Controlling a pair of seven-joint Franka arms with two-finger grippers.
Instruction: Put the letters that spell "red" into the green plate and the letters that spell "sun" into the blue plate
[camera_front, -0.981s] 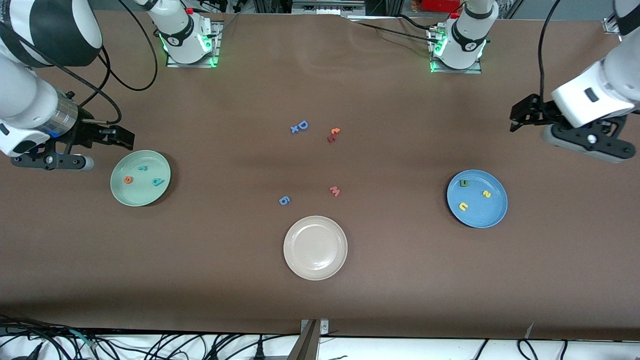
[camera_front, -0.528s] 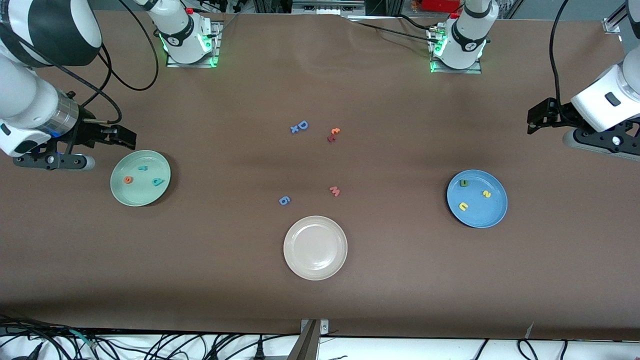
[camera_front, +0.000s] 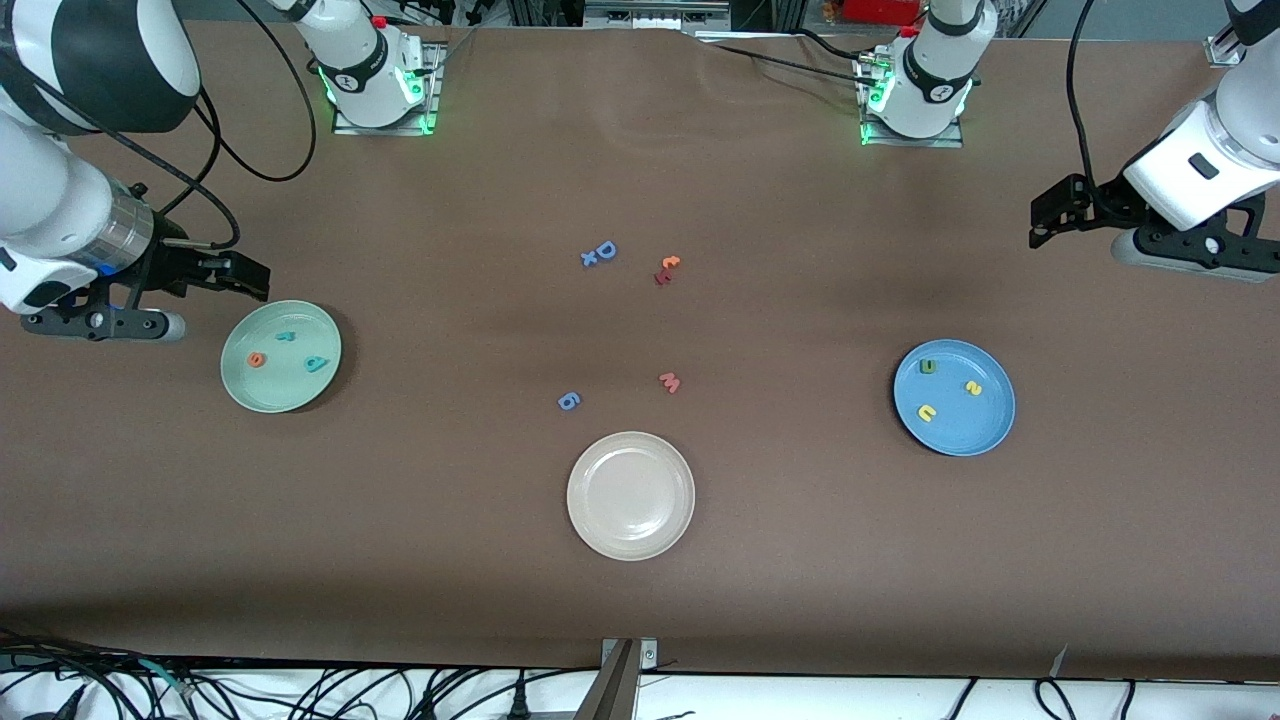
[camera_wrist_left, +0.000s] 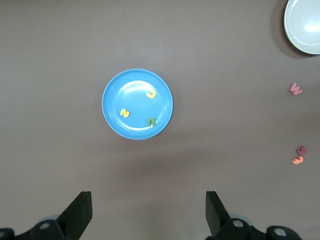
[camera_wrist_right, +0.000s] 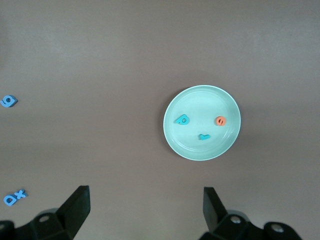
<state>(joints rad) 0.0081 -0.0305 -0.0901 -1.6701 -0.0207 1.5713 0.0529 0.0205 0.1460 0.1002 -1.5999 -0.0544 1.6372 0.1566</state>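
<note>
The green plate (camera_front: 275, 392) (camera_wrist_right: 200, 102) lies toward the right arm's end and holds a teal "r" (camera_front: 287, 337) (camera_wrist_right: 203, 136), a teal "d" (camera_front: 317, 364) (camera_wrist_right: 182, 119) and an orange "e" (camera_front: 257, 359) (camera_wrist_right: 220, 120). Toward the left arm's end, the blue plate (camera_front: 965, 432) (camera_wrist_left: 135, 129) holds a yellow "2" (camera_front: 973, 388) (camera_wrist_left: 125, 113), a yellow arch (camera_front: 927, 412) (camera_wrist_left: 150, 93) and an olive "u" (camera_front: 928, 366) (camera_wrist_left: 151, 121). My right gripper (camera_front: 245, 277) (camera_wrist_right: 146, 207) hangs open and empty over bare table beside the green plate. My left gripper (camera_front: 1050, 215) (camera_wrist_left: 148, 210) is open and empty, high over bare table beside the blue plate.
A cream-white plate (camera_front: 630, 495) sits mid-table, nearest the front camera. Loose letters lie in the middle: a blue "D" with a small "x" (camera_front: 600, 253), an orange and red pair (camera_front: 666, 270), a pink "w" (camera_front: 670, 382) and a blue "6" (camera_front: 568, 401).
The left arm's hand has swung out toward its end of the table, then partly back, and sits at about the same height. The right arm, plates and letters have stayed put.
</note>
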